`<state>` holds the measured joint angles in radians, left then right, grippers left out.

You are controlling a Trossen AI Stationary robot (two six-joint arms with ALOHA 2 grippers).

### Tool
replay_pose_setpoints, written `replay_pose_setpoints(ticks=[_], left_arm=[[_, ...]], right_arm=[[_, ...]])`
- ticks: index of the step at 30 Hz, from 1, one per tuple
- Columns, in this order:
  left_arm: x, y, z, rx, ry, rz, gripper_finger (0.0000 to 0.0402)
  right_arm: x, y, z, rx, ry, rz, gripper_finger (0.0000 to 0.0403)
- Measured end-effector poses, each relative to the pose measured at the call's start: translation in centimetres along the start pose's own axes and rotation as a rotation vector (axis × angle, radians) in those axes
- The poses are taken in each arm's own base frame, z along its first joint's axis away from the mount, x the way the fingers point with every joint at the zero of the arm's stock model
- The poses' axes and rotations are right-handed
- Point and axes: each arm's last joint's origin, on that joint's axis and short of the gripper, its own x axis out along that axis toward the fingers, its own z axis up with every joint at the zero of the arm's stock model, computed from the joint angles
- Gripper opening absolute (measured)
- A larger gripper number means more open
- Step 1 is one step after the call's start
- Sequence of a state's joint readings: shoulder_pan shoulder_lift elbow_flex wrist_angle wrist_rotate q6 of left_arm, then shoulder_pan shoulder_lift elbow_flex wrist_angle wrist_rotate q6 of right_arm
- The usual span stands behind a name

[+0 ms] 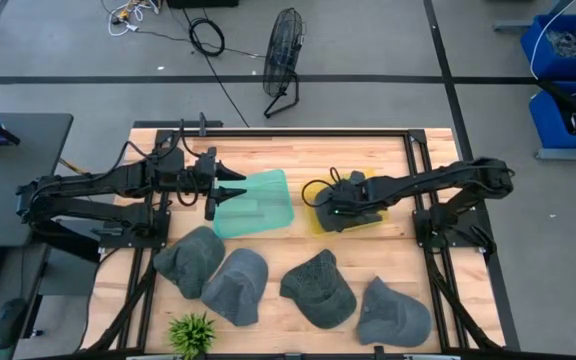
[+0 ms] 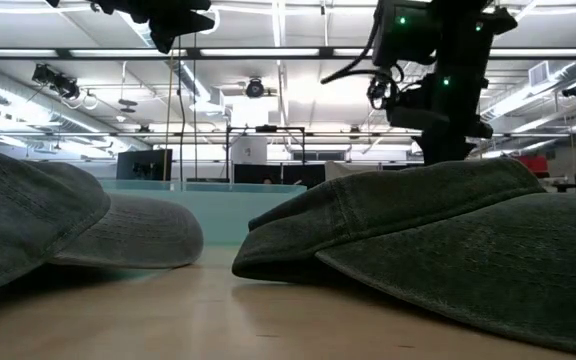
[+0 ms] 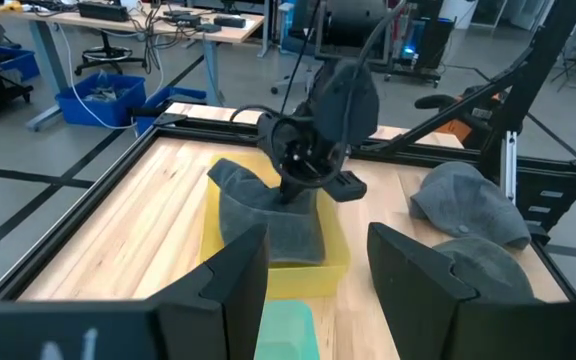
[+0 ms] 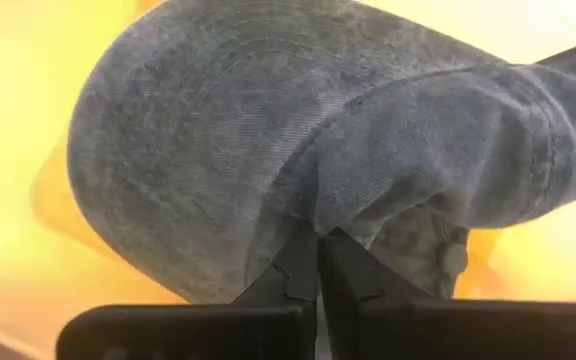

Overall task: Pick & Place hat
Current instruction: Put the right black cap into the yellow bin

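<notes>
Right gripper (image 4: 318, 262) pinching hat (image 4: 298, 120) (jaws closed)

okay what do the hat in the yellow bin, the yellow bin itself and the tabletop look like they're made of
Hat: looks like washed grey cotton twill or denim, matte, with visible weave and stitched seams; the right tool is pinching it. Yellow bin: probably plastic, smooth thin walls, slightly translucent. Tabletop: pale wood, judging by plank lines and grain, with a low sheen.

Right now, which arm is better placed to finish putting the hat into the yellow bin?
The right. The right gripper is shut on the hat directly over the yellow bin. The left gripper hangs open over the teal bin.
</notes>
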<state>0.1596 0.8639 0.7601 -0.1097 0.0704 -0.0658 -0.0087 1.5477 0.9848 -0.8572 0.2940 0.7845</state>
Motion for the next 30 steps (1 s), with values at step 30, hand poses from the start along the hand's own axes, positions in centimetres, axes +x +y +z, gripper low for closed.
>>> replay_pose_setpoints(ticks=[30], left_arm=[[0.0,0.0,0.0,-0.002,0.001,0.000,0.0177]], right_arm=[[-4.9,-2.2,2.0,-0.078,0.423,0.155,0.0148]])
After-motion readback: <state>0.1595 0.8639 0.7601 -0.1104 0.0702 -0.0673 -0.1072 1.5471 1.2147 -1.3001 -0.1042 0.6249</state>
